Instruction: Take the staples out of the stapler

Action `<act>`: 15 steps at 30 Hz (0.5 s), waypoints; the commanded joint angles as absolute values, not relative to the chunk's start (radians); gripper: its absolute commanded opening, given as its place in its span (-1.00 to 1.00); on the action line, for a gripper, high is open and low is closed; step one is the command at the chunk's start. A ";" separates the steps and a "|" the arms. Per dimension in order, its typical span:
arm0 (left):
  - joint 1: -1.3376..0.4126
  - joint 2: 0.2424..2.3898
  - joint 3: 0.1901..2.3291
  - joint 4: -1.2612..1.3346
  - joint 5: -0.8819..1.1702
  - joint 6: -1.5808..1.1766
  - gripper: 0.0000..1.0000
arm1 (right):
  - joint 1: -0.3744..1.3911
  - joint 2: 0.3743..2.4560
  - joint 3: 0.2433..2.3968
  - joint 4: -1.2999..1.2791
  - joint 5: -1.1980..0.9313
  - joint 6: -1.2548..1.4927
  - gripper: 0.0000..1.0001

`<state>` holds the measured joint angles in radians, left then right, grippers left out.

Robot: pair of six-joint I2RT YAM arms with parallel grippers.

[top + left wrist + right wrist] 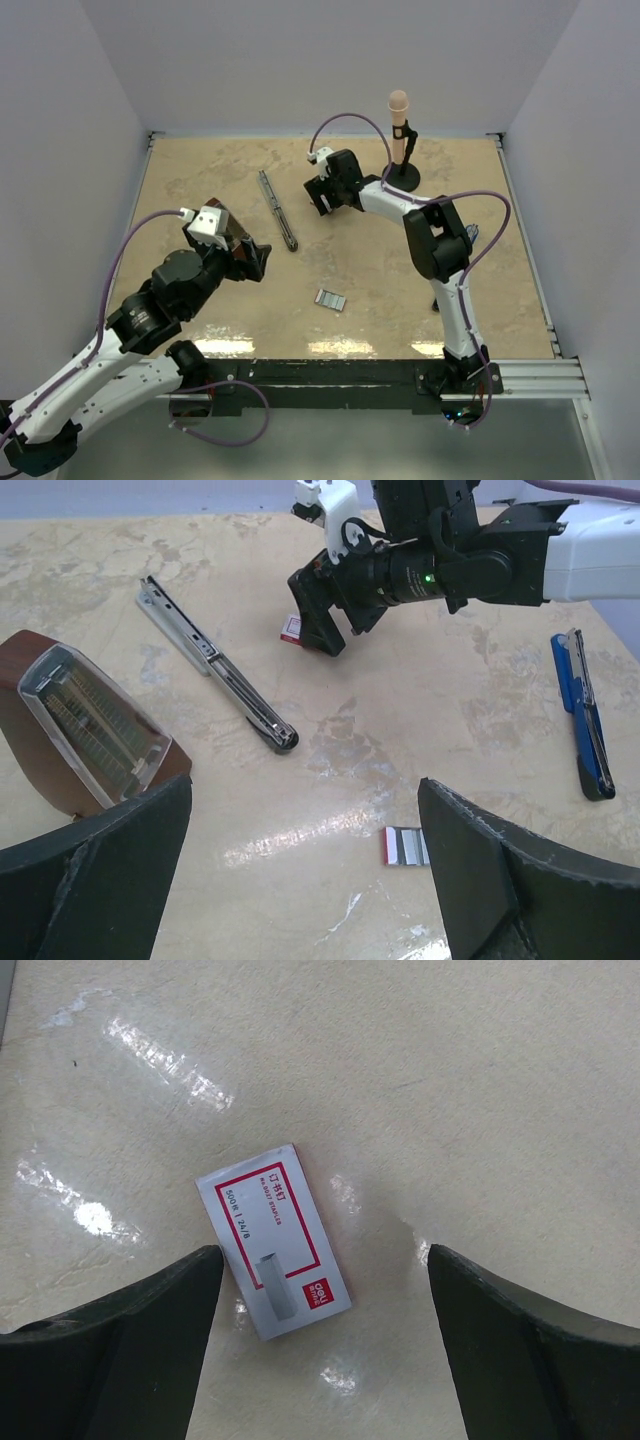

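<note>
Right of left claw [305, 785], untouched, lie staples [403, 846].

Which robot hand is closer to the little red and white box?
Right. The right gripper hangs open just above the box; the left gripper is far off, high above the table.

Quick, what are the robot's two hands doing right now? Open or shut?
Left gripper: open, empty.
Right gripper: open, above the box, not gripping it.

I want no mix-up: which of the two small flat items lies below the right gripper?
The red-and-white printed box; the silvery strip lies apart from it, unprinted.
</note>
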<state>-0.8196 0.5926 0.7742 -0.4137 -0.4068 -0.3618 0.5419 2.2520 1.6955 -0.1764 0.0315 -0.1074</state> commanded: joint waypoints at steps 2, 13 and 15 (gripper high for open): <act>-0.819 0.587 0.772 -0.400 -0.453 -0.339 1.00 | 0.541 2.256 1.747 -0.184 -0.058 -0.176 0.72; -0.819 0.607 0.773 -0.394 -0.466 -0.327 0.99 | 0.543 2.292 1.767 -0.190 -0.071 -0.193 0.61; -0.821 0.597 0.772 -0.396 -0.475 -0.328 0.99 | 0.543 2.301 1.769 -0.196 -0.069 -0.196 0.59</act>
<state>-0.8196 0.6113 0.7734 -0.4137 -0.4412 -0.3485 0.5423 2.2807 1.7287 -0.1913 -0.0486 -0.1692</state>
